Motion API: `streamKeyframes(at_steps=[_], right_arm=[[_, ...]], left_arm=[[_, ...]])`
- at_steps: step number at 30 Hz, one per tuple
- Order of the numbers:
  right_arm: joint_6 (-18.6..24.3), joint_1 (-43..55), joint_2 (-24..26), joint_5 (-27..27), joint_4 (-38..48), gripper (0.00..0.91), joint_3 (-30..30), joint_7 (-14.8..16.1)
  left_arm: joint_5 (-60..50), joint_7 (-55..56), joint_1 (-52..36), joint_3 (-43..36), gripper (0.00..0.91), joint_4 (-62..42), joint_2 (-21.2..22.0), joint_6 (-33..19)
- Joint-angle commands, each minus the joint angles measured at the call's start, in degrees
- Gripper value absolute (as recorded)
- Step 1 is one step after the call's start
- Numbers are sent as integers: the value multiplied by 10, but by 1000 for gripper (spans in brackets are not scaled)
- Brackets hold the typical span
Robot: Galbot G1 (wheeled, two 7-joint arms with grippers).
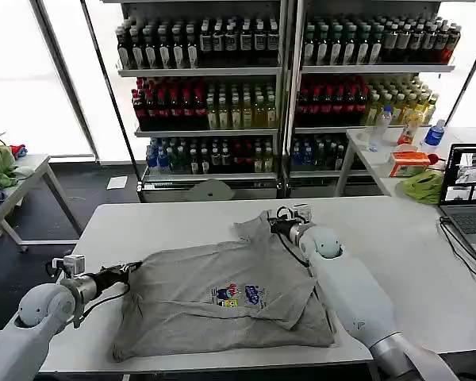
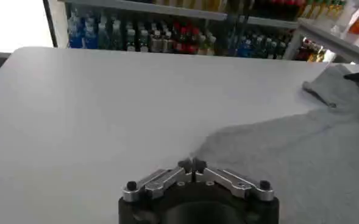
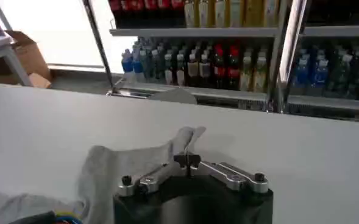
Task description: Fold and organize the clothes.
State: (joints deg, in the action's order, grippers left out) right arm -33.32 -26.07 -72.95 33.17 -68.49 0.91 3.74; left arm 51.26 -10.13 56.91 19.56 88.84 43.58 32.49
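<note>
White worktop (image 1: pixel 412 238) before bottle shelves (image 1: pixel 222 87): grey shirt (image 1: pixel 222 298) spread flat; left end effector (image 1: pixel 129 271) pinched on its left edge; right end effector (image 1: pixel 276 225) clamped on far sleeve.

Daylight is pouring through tall windows (image 1: pixel 32 71) behind bottle-laden shelves (image 1: pixel 285 87), while a white table (image 1: pixel 412 262) is standing in front, a laptop (image 1: pixel 468 190) sitting at its right edge and a side table (image 1: pixel 28 171) waiting left.
</note>
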Motion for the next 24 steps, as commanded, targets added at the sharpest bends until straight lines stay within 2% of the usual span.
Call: streamKeyframes(at_steps=[1,6,19,24], right_arm=[[0,-22,24,30,-81,0,2,-8],[0,-60,35,52,-130,0,25,-23],[0,-226,100,113,-351,0,125,-66],[0,-307,122,125,-429,0,160,-70]], left_arm=[[20,14,13,36,0,47,-4,-15],[28,24,30,61,0,74,-7,-17],[1,52,134,128,0,190,8,-42],[-27,54,173,134,0,209,16,-53]])
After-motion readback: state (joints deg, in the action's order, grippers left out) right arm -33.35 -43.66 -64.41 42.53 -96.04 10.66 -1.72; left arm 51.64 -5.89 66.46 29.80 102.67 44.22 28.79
